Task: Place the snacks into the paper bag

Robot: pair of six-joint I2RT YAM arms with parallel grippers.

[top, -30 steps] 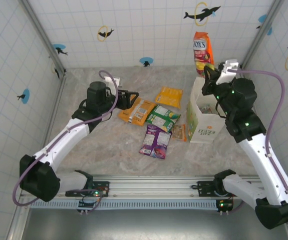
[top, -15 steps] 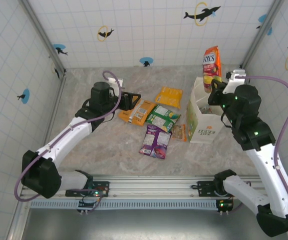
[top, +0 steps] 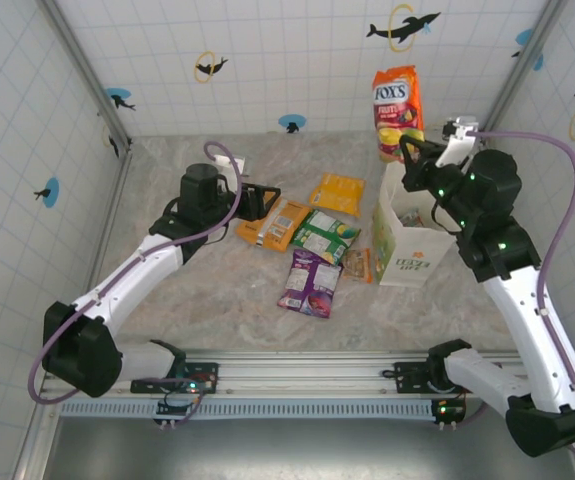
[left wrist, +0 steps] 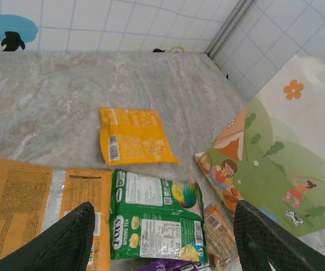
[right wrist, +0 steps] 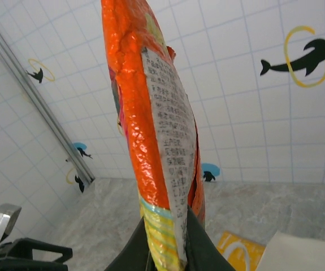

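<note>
While the red-yellow packet point(top: 398, 100) is held clear of the table point(top: 187, 290) by its lower end, it reads as light glossy film over loose contents. Judged slippery, soft in the body and stiffer at the crimped end seams, so an end seam is the sensible hold, and that is the one in use. Long axis near vertical, slightly tilted. The free top end points up, the printed face toward the overhead camera, and it is edge-on to the right wrist camera. The right gripper point(top: 405, 150) is clenched on that lower end. Overhead, the packet sits at about 1 o'clock on the table, just off the 12 o'clock side of the paper bag point(top: 407, 262), which stands upright with its mouth open. My judgement is that the packet must be tipped end-down to enter. At the bag's 9 o'clock lie the brown packet point(top: 355, 265), green packet point(top: 325, 235), purple packet point(top: 310, 282), yellow-orange packet point(top: 337, 193) and orange packet point(top: 275, 224). The left gripper point(top: 270, 200) hovers at the orange packet's 10 o'clock, jaws apart, nothing between them.
</note>
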